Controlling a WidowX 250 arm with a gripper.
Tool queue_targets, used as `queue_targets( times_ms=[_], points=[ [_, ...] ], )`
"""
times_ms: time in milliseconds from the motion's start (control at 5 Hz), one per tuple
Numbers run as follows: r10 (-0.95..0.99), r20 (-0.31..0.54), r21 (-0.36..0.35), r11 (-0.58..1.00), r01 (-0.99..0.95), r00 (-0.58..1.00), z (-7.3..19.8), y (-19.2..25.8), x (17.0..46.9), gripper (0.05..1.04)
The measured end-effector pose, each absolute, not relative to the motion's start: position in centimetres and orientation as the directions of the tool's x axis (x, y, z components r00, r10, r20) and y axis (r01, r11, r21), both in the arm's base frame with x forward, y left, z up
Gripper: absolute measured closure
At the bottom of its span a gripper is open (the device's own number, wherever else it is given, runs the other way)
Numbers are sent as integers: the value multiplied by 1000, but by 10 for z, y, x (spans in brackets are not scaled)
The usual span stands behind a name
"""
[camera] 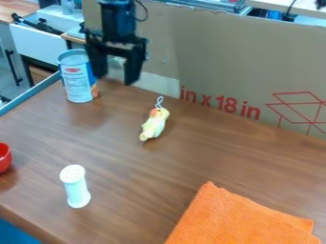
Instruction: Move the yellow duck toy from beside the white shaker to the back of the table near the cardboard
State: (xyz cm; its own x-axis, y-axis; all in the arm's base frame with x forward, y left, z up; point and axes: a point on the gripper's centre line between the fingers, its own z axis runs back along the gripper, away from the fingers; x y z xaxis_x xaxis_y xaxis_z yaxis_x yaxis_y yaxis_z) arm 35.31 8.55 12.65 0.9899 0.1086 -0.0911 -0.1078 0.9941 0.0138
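Tool [116, 77]: one, black, hanging above the far side of the table [140, 190], pointing downward; its two fingers standing wide apart, holding nothing.

Can [78, 78]: one, with a printed label; standing upright at the far left of the table as viewed, appearing just beside the tool, one finger partly overlapping its outline; actual gap between them not showing clearly.

Toy bird [155, 125]: one, pale yellow, with an orange patch at its head; lying on the table, nearer the camera than the tool and near the middle of the view; its long axis slanting from the head at upper right to the tail at lower left; a thin loop [159, 101] extending from the head end, toward the cardboard.

White shaker-like tube [76, 187]: one, standing upright nearer the camera, well apart from the toy bird.

Red bowl [4, 158]: one, sitting at the left edge of the view, partly cut off.

Orange cloth [235, 219]: one, lying flat at the near right.

Cardboard [223, 52]: one large panel, standing upright behind the table; bearing red markings.
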Motion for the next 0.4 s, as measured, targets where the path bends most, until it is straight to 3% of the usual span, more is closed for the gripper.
queue_targets(
  times_ms=[200,400],
  points=[
    [49,-88,83,996,-42,995,136,98,346,82],
    [47,-108,53,998,-42,993,136,116,336,82]
  ],
)
